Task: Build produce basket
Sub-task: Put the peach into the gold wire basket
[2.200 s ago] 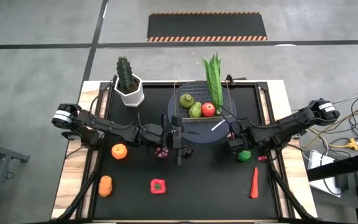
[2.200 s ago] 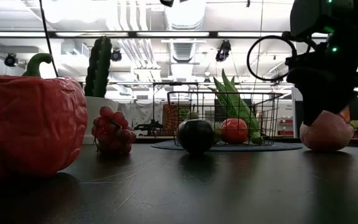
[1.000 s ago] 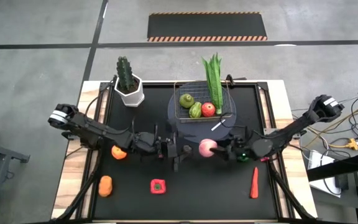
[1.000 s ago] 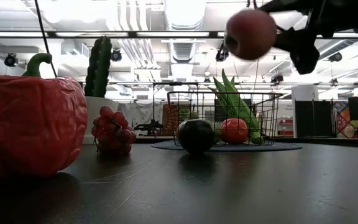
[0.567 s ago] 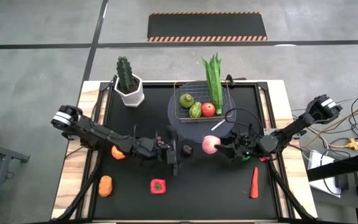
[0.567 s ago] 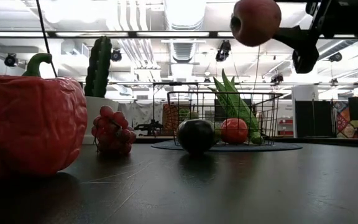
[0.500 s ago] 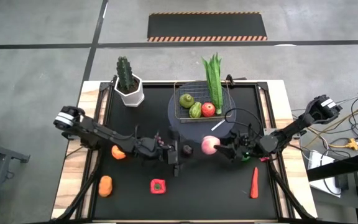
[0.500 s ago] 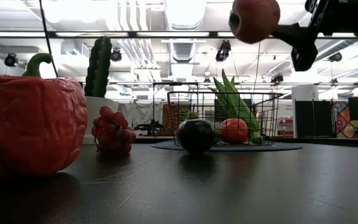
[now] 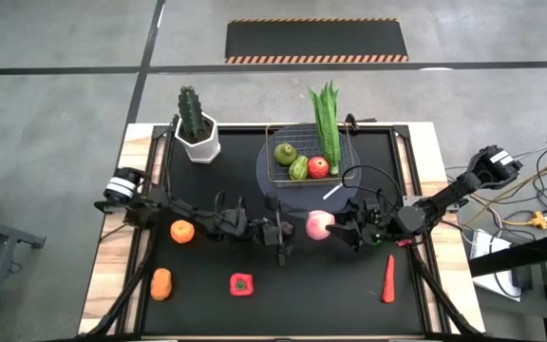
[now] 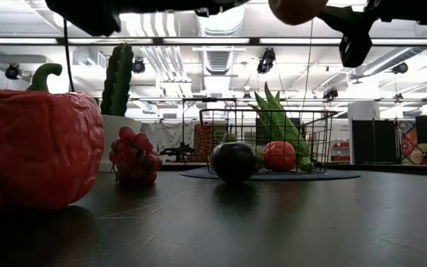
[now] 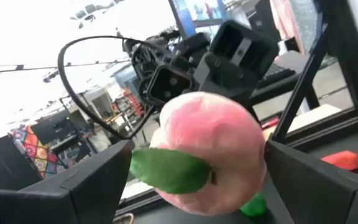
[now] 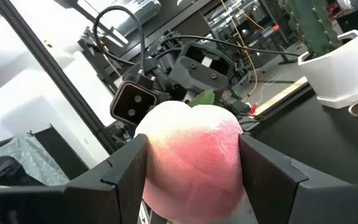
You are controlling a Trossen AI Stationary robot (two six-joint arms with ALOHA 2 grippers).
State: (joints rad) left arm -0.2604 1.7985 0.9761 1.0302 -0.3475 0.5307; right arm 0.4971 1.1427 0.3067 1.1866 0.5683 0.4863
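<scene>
I find no lettering, label, brand or number that I can read on anything here; the screens far behind my table [image 9: 349, 275] possibly carry text, too blurred to tell.

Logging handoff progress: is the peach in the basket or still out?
Out. The peach is in the air, short of the basket, with the right hand shut on it and the left hand's fingers either side of it.
</scene>
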